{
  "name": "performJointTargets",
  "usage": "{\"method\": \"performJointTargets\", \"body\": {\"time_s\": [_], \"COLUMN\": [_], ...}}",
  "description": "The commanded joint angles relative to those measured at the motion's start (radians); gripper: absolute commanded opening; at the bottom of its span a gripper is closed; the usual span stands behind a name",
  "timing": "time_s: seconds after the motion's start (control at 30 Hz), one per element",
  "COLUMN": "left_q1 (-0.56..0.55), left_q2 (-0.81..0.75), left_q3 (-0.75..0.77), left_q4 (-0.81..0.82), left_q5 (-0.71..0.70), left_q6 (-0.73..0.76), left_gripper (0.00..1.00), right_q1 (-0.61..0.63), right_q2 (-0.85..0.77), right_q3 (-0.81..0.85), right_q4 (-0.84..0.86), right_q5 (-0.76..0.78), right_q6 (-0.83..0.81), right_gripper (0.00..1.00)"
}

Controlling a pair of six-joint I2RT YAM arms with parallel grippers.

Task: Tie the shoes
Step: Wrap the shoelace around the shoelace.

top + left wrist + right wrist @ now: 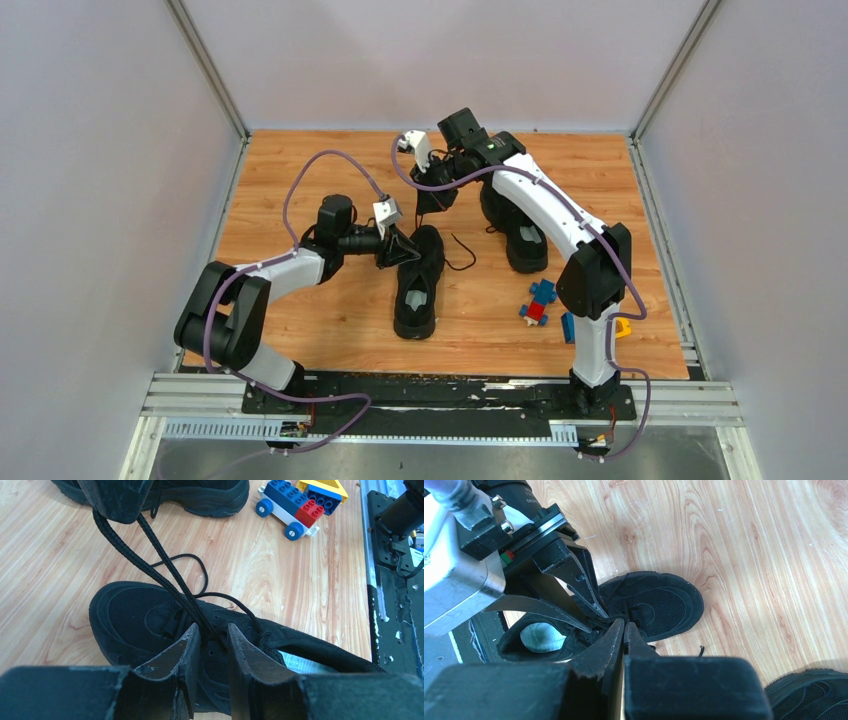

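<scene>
Two black shoes lie on the wooden table. The near shoe [418,285] [135,615] [664,602] has its pale insole showing, and the other shoe [522,238] [200,497] lies further right. My right gripper [432,200] [624,624] is shut on two strands of the near shoe's laces [150,565] and holds them taut above the shoe. My left gripper [404,248] [212,630] sits low over the eyelets. Its jaws stand apart, with the strands running between them close to the left finger [192,640]. A loose lace end [462,255] curls on the table.
A blue-red-white toy block car [540,300] [300,505] sits right of the near shoe, near the right arm's base. A yellow block [622,327] lies beside that base. Grey walls close in the table on three sides, and a black rail [395,605] runs along the near edge.
</scene>
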Motion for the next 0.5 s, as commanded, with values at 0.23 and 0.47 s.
{"method": "performJointTargets", "body": {"time_s": [0.23,0.47], "left_q1": [0.002,0.002], "left_q2": [-0.005,-0.005], "left_q3": [-0.006,-0.009], "left_q4": [0.004,0.006], "left_q5": [-0.017,-0.030], "left_q6": [-0.003,-0.009], "left_gripper": [0.27,0.13], "right_q1": [-0.009,-0.010], "right_q2": [-0.024,-0.025], "right_q3": [0.011,-0.002], "right_q4": [0.028,0.028], "right_q5": [-0.020,-0.022], "right_q6": [-0.003,-0.006], "right_gripper": [0.00,0.00]}}
